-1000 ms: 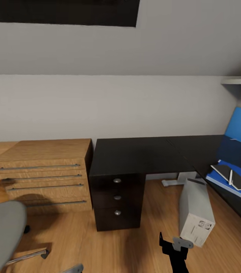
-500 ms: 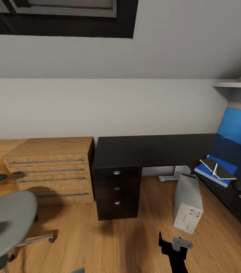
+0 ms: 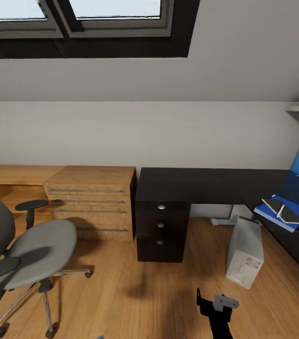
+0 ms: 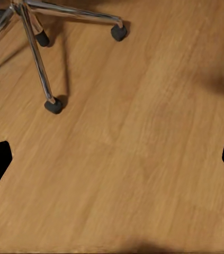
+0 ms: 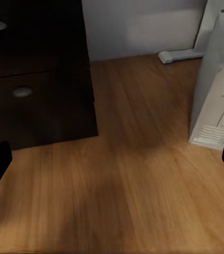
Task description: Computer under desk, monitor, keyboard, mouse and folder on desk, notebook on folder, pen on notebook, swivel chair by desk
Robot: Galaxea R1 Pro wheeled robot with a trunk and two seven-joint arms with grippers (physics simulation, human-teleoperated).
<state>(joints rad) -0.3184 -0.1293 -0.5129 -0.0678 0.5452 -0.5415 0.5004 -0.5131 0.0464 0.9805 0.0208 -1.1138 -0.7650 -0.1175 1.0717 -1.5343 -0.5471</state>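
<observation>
Black fingertips of the right gripper (image 5: 112, 159) sit far apart at the two sides of its wrist view, nothing between them but bare wood floor (image 5: 127, 196), with the desk's drawer stack (image 5: 35, 74) and the computer (image 5: 217, 100) just ahead; the left gripper (image 4: 112, 159) is spread the same way over the floor beside the chrome base of the swivel chair (image 3: 31, 249). Over the last second the whole head view has swung left and drawn back, which reads as the robot moving rather than the furniture shifting: the skylight (image 3: 74, 14) has come into sight and the chair, cut off at the edge a moment ago, now shows seat, armrests and casters. It stands well apart from the desk (image 3: 191, 181), beyond the light wooden drawer unit (image 3: 92, 200). At the desk's right edge the folder (image 3: 281, 214) lies with the notebook (image 3: 283, 210) and pen (image 3: 280, 210) stacked on it, and the grey tower stands on the floor under the desk's right wing. Judging by that, the chair is the piece left to bring over.
</observation>
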